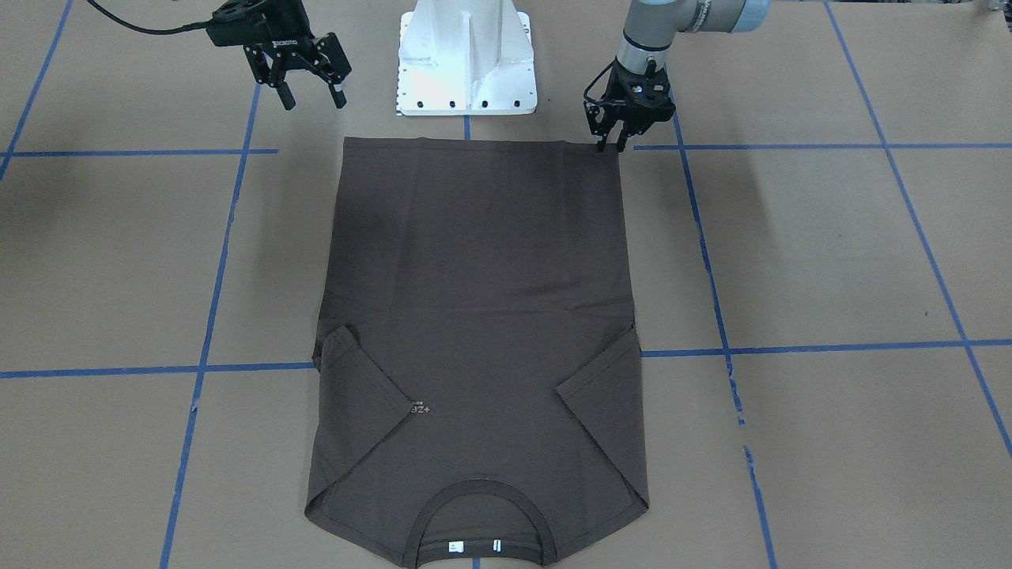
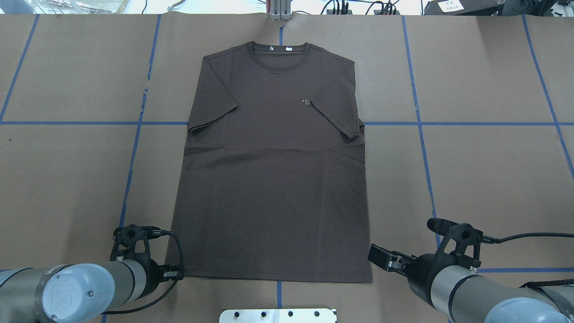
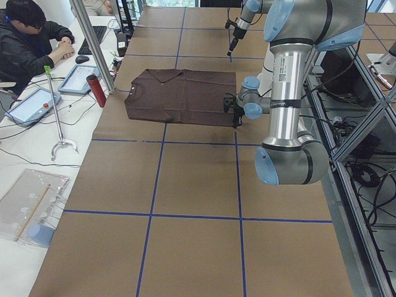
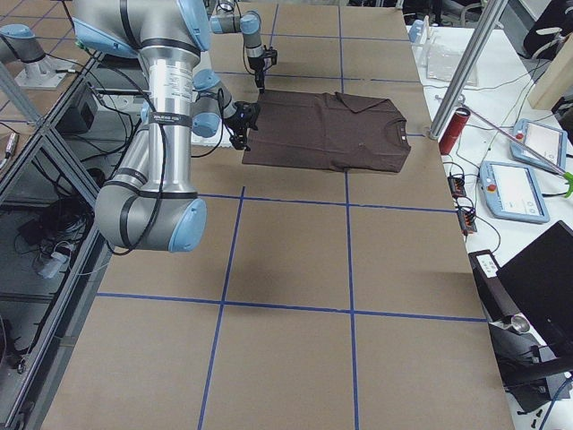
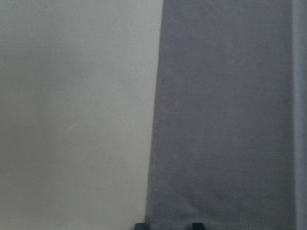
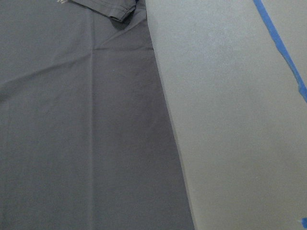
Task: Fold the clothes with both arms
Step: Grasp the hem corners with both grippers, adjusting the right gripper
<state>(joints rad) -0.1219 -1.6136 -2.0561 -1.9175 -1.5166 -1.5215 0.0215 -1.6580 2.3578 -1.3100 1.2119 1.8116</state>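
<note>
The dark brown T-shirt [image 1: 474, 300] lies flat and face up on the brown paper, with both sleeves turned in over the chest. Its collar [image 2: 279, 57] is at the far side and its hem is toward the robot base. My left gripper [image 1: 612, 144] is down at the hem's left corner. Its fingers stand narrowly open, and in the left wrist view the fingertips [image 5: 197, 225] straddle the hem corner of the shirt [image 5: 225, 120]. My right gripper [image 1: 314, 99] hangs open above the table, just outside the hem's right corner. The right wrist view shows the shirt's side edge [image 6: 72, 143], part of a sleeve and some blue tape.
The white bolted pedestal [image 1: 466, 63] stands just behind the hem. Blue tape lines [image 1: 205, 332] grid the paper. Beyond the collar end, a side table holds a red cylinder [image 3: 96, 90] and tablets, and a person [image 3: 28, 37] sits there.
</note>
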